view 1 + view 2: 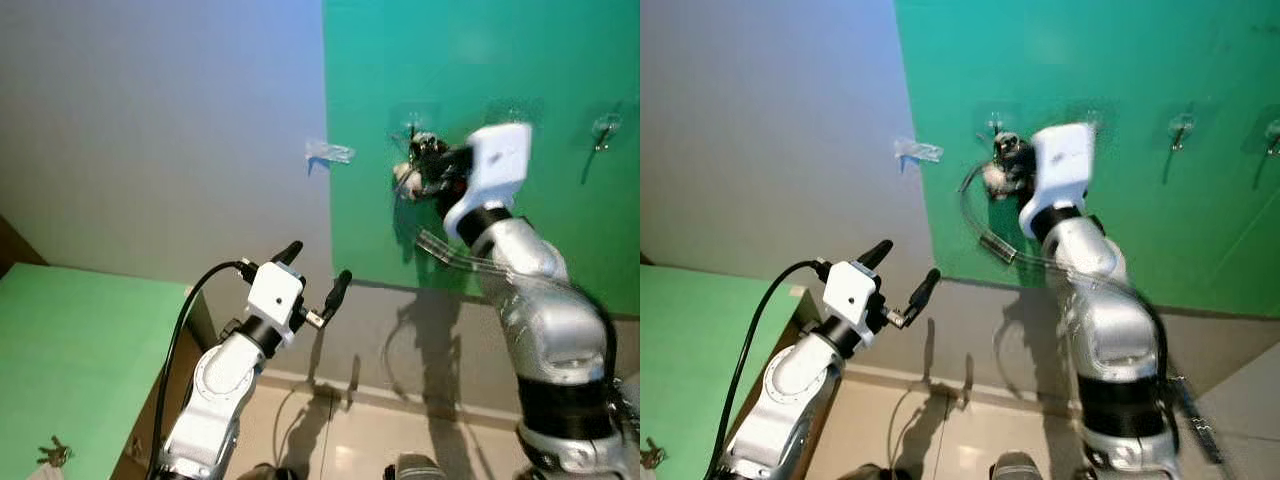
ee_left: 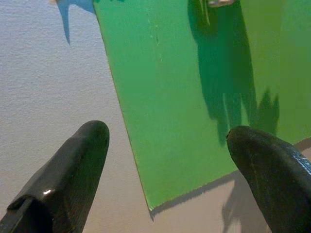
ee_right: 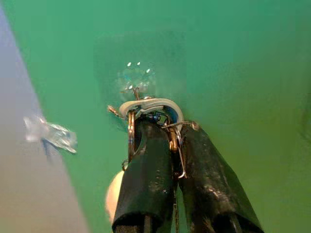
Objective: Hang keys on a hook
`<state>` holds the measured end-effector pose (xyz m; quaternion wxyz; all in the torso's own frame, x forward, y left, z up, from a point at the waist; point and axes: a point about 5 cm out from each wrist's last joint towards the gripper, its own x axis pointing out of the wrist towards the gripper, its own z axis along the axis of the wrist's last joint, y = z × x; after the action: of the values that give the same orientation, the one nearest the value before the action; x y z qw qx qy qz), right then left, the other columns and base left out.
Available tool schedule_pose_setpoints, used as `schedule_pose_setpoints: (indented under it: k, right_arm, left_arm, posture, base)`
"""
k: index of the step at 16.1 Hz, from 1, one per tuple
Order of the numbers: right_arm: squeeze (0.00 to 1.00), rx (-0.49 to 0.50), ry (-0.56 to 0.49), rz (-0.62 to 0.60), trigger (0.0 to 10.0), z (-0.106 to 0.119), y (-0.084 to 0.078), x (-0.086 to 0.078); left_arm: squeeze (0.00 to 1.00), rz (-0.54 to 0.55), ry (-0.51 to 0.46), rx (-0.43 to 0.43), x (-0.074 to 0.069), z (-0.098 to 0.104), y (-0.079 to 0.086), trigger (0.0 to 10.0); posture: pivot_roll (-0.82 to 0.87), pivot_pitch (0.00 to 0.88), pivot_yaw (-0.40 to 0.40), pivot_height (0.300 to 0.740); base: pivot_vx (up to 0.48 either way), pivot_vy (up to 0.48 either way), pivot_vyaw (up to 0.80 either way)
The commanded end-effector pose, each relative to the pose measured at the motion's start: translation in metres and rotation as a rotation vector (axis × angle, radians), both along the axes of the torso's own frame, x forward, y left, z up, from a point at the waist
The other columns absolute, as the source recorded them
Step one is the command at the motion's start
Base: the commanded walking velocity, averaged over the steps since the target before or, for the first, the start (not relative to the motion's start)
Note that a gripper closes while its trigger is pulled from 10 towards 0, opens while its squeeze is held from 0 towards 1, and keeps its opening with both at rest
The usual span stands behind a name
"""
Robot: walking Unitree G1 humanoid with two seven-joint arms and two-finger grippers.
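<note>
We raise our right arm high, its gripper pressed forward with both black fingers pinched close together. Our left arm sits lower, elbow bent, its gripper tilted upward with the two fingers spread well apart, gripping nothing.

Both arms are silver metal with rounded, glossy shells and black bands at the joints. Each wrist carries a white, boxy housing. The left gripper has two long black fingers with blunt tips, and a black cable loops to its wrist. The right gripper looks alike, though motion blurs its arm.
</note>
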<state>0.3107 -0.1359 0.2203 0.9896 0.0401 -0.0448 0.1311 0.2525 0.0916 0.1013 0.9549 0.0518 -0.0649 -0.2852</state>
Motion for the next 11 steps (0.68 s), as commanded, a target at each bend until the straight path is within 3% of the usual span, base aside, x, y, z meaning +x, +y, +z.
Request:
schedule_pose_setpoints:
  k: [1, 3, 5, 7, 11]
  right_arm:
    - [0.00, 0.054, 0.036, -0.059, 0.0, 0.0007, -0.0137, 0.0011]
    - [0.00, -0.003, 0.005, -0.064, 0.0, 0.0042, -0.0133, 0.0008]
    - [0.00, 0.048, 0.034, -0.060, 0.0, 0.0040, -0.0133, 0.0009]
    - [0.00, 0.218, 0.136, -0.047, 0.0, 0.0021, -0.0134, 0.0033]
    - [0.00, 0.294, 0.196, -0.024, 0.0, 0.0024, -0.0117, 0.0061]
  left_arm:
    - [0.00, 0.005, -0.006, 0.005, -0.0010, 0.0015, -0.0001, 10.0]
    - [0.00, 0.002, -0.003, 0.002, -0.0027, 0.0009, -0.0020, 10.0]
    - [0.00, 0.000, -0.001, -0.001, -0.0038, 0.0006, -0.0031, 10.0]
    - [0.00, -0.001, 0.003, -0.004, -0.0048, 0.0004, -0.0040, 10.0]
    - [0.00, 0.001, 0.008, -0.012, -0.0057, 0.0002, -0.0048, 10.0]
  posture:
    - [-0.26, 0.037, 0.095, 0.720]
    - [-0.26, 0.038, 0.095, 0.720]
    - [-0.26, 0.038, 0.095, 0.720]
    - [-0.26, 0.040, 0.094, 0.720]
    - [-0.25, 0.042, 0.092, 0.720]
  base:
    - [0.000, 0.000, 0.00]
    - [0.000, 0.000, 0.00]
    - [0.000, 0.000, 0.00]
    - [0.000, 0.000, 0.00]
    - [0.000, 0.000, 0.00]
